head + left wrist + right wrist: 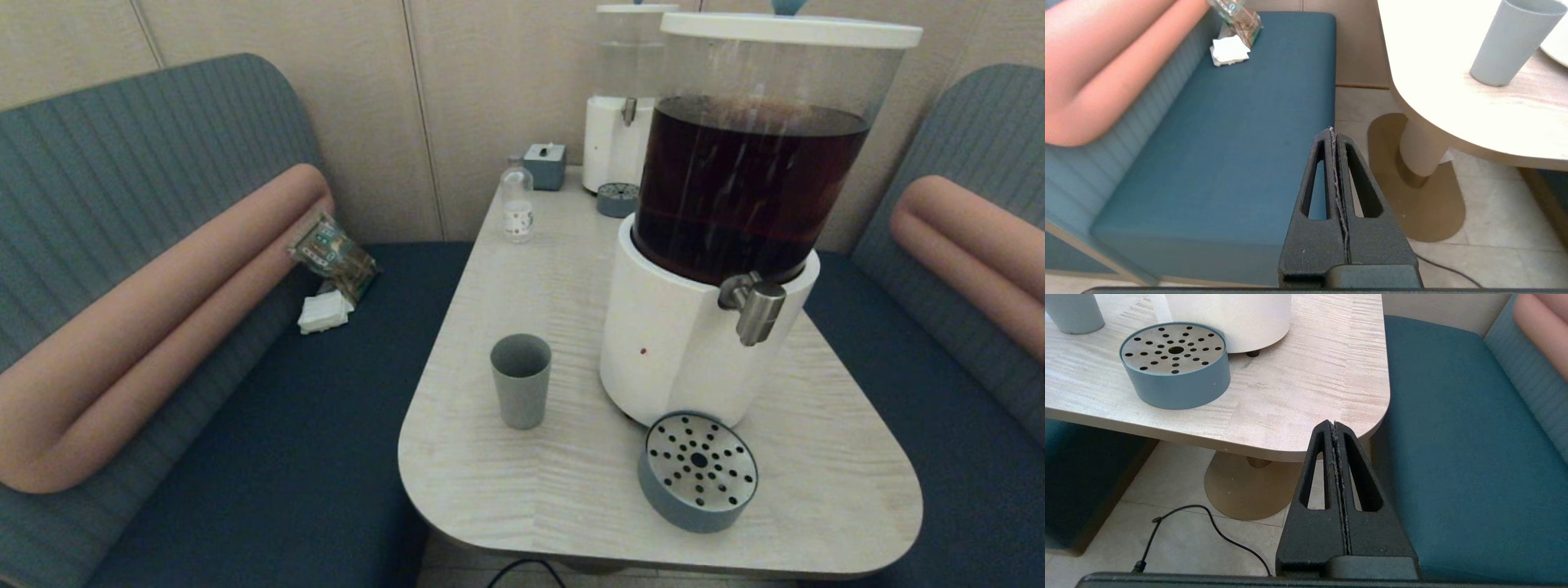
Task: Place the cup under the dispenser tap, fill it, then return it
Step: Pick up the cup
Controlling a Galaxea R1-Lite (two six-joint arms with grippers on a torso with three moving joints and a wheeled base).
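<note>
Nothing in the job looks started yet. The cup (521, 380) stands upright on the table (506, 490), and as far as the head view shows it is empty. It sits well apart from the dispenser tap (755, 304), at about 8 o'clock from it, just beside the big white base of the dispenser (678, 343) full of dark brown drink. The tap sticks out over the table with the drip tray under it. The round drip tray (698, 472) with holes in its top lies near the front edge of the table, at about 6 o'clock from the tap. The left gripper (1336, 134) hangs low off the table, over the edge of the blue bench seat (1229, 143), with its two fingers pressed together and holding nothing. The cup is up on the table, away from that gripper. The right gripper (1334, 426) hangs low too, by the table's rounded corner, also pressed together and holding nothing. Neither arm shows in the head view. All the steps are still left, I think: pick up the cup, put it under the tap, fill it, and bring it back. The left gripper looks closer to the cup, so it may go first, and it must spread its fingers before it can take it.
</note>
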